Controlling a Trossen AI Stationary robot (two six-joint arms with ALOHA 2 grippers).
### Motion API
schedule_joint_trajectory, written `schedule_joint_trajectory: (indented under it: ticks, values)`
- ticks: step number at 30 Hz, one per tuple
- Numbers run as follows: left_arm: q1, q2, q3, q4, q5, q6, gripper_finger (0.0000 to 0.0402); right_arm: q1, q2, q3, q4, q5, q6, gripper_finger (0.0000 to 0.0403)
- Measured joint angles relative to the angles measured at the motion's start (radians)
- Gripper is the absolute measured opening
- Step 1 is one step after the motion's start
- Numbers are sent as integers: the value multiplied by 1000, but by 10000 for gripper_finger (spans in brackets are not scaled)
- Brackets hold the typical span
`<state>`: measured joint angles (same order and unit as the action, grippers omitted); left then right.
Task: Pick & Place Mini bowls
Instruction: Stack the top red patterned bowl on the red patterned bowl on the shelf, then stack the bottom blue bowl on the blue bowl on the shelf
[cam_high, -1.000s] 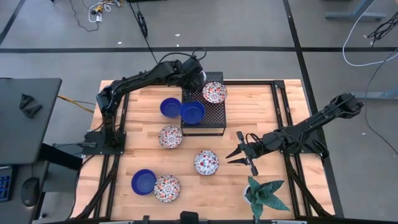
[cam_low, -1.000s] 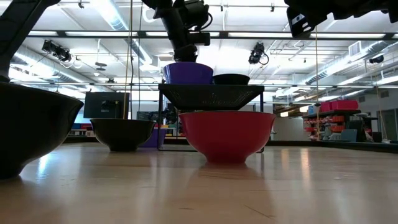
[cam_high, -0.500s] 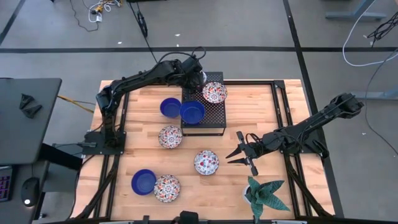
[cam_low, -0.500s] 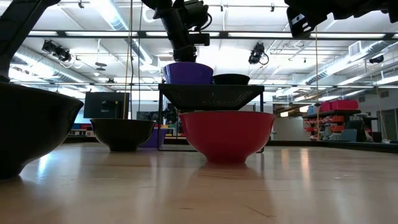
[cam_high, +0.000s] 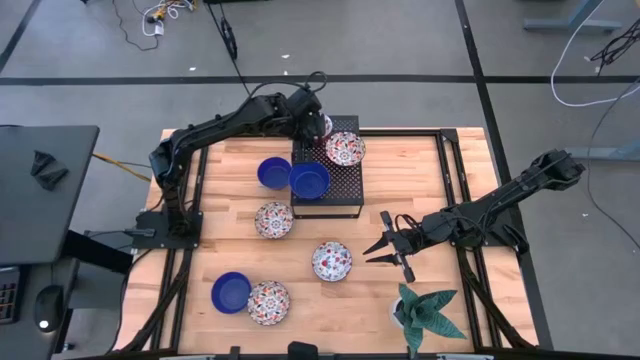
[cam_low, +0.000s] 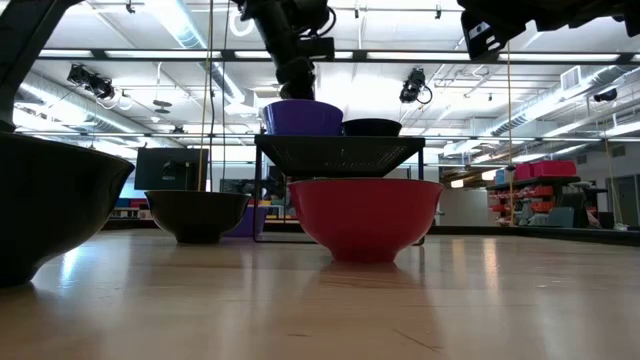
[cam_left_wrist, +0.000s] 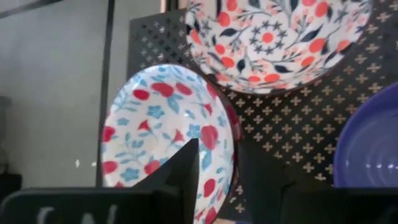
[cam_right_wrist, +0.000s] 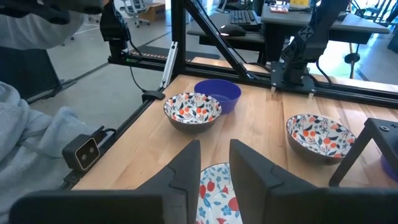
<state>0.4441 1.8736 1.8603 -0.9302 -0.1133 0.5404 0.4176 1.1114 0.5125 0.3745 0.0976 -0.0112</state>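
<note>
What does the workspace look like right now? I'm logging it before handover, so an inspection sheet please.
Surface: wooden table with a black perforated stand.
Job's things: seven mini bowls set down, two on the stand; an eighth, a floral bowl, is held.
Clutter: potted plant.
Grippers: left gripper over the stand, fingers shut on the floral bowl; right gripper open above the table.
Cables: loose on the floor.
Surroundings: person's grey sleeve; black desk.

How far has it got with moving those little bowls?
Two bowls already sit on the black perforated stand: a glossy blue bowl and a floral bowl. The left pincer holds another floral bowl at the stand's edge. Five remain on the wooden table.
</note>
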Motion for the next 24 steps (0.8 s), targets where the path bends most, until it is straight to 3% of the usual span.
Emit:
schedule_joint_trajectory:
  ticks: [11, 24]
  values:
    - [21, 11, 0, -3, 76, -11, 10, 0, 0, 0, 0, 0, 8, 86]
    - [38, -11, 0, -28, 68, -14, 8, 0, 0, 0, -1, 0, 11, 86]
